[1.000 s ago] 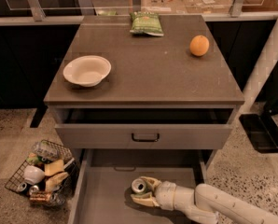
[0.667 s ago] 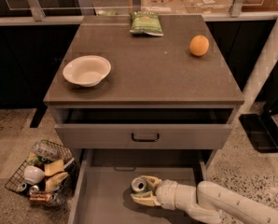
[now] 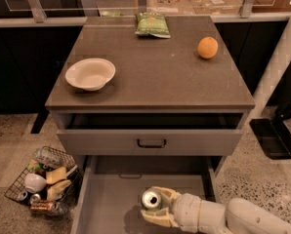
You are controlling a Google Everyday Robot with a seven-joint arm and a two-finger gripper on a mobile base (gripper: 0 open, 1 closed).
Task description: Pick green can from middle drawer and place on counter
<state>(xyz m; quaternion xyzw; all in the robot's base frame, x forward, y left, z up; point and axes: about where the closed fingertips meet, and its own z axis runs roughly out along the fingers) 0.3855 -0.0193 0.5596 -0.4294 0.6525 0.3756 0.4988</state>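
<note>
One green can (image 3: 151,199) is held upright in the middle drawer (image 3: 104,206), which is pulled fully out below the front edge of the counter (image 3: 150,82); the can's silver top faces up, and it is held above the grey drawer floor toward the right of centre. The gripper (image 3: 152,204) is down inside the same drawer, reaching in from the counter's right on a pale arm (image 3: 233,218), and its two fingers (image 3: 166,195) are clamped on the can, one on each side. The drawer above (image 3: 111,141), directly under the counter, is slightly open and has a black handle (image 3: 151,143). On the counter are a white bowl (image 3: 90,73) at the left, a green chip bag (image 3: 152,25) at the back, and an orange (image 3: 207,47) at the back right. A wire basket (image 3: 18,189) of mixed items stands on the floor left of the counter.
</note>
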